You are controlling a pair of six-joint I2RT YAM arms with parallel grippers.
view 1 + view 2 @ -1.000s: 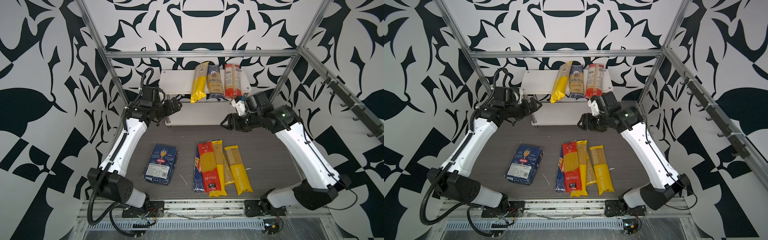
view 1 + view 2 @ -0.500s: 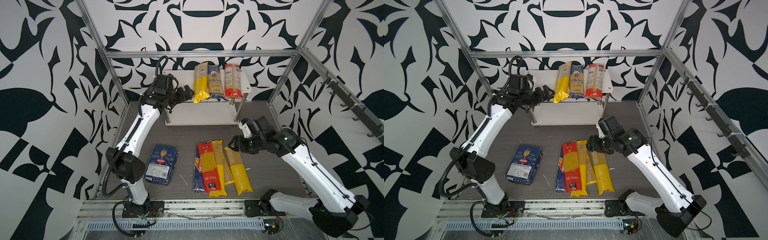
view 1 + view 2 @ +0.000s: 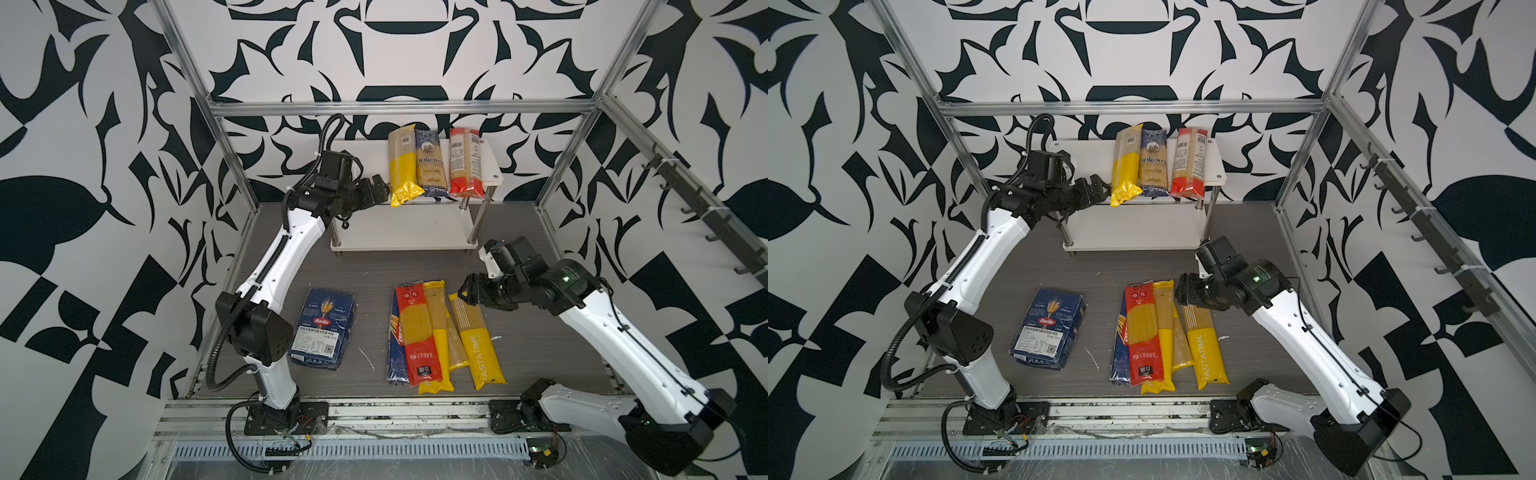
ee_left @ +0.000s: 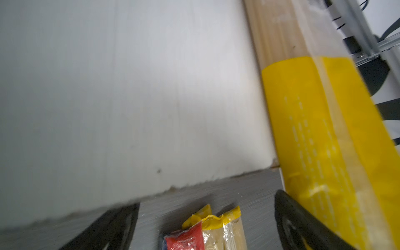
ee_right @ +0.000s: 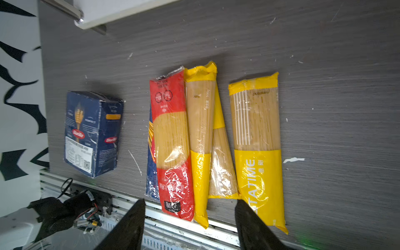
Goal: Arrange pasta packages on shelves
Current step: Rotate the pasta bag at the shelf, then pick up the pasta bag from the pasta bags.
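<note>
The wide blue Barilla pack (image 3: pixel 322 328) is laid flat on the table (image 3: pixel 415 266), leftmost. The left gripper (image 3: pixel 377 188) is held wide open and empty, just beside the yellow bag (image 3: pixel 401 170) on the shelves (image 3: pixel 492 166). On the upper board this bag, a blue bag (image 3: pixel 431 166) and a red bag (image 3: pixel 465 166) are lined up side by side. Five long bags (image 3: pixel 417 332) are bunched on the table, with the PASTATIME bag (image 3: pixel 478 340) rightmost. Above its far end the right gripper (image 3: pixel 464 291) is poised, jaws parted, nothing between.

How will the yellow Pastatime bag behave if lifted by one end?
The Pastatime bag is long, filled with straight spaghetti, so probably fairly stiff yet breakable if bent. Its glossy film looks slippery. Lying flat, it seems unlikely to roll.
</note>
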